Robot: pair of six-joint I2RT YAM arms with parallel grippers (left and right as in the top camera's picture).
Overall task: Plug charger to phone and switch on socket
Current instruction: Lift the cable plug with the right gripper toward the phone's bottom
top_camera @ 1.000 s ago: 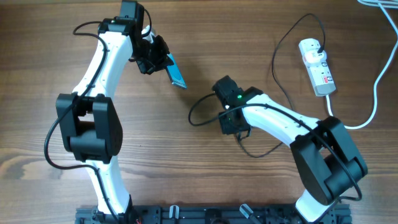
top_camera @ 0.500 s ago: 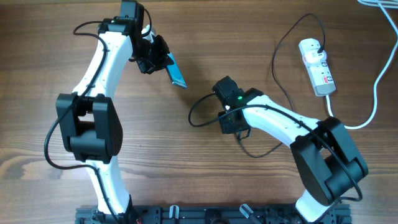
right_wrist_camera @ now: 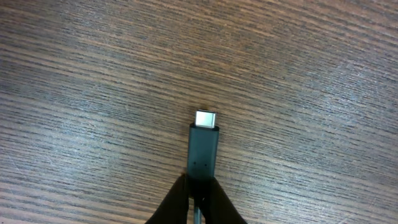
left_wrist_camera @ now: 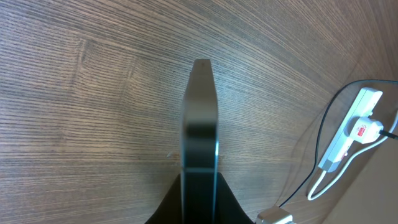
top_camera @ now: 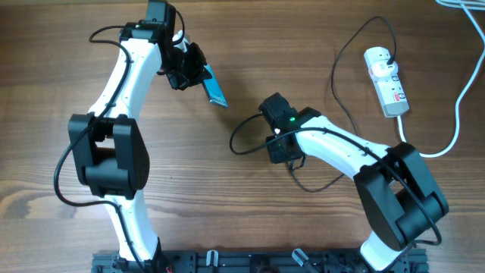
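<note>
Jaws both clenched: left gripper (left_wrist_camera: 199, 193) holds phone (left_wrist_camera: 200, 118) edge-on, end free; right gripper (right_wrist_camera: 198, 196) pinches charger (right_wrist_camera: 203, 152), tip forward for mating.

Bright, even light; the phone (left_wrist_camera: 200, 143) blurs close up.

Pretty sure this is a robotics lab setup. The giveaway is the pair of white-and-black robot arms, the left arm (top_camera: 121, 144) in the left half of the frame and the right arm (top_camera: 394, 189) in the right half, both rising from a black mounting rail (top_camera: 227, 262) along the bottom edge. Everything sits on a plain wood-grain bench (top_camera: 45, 61), with a white power strip (top_camera: 386, 83) and its thick white cord (top_camera: 458, 125) in the upper right.
</note>
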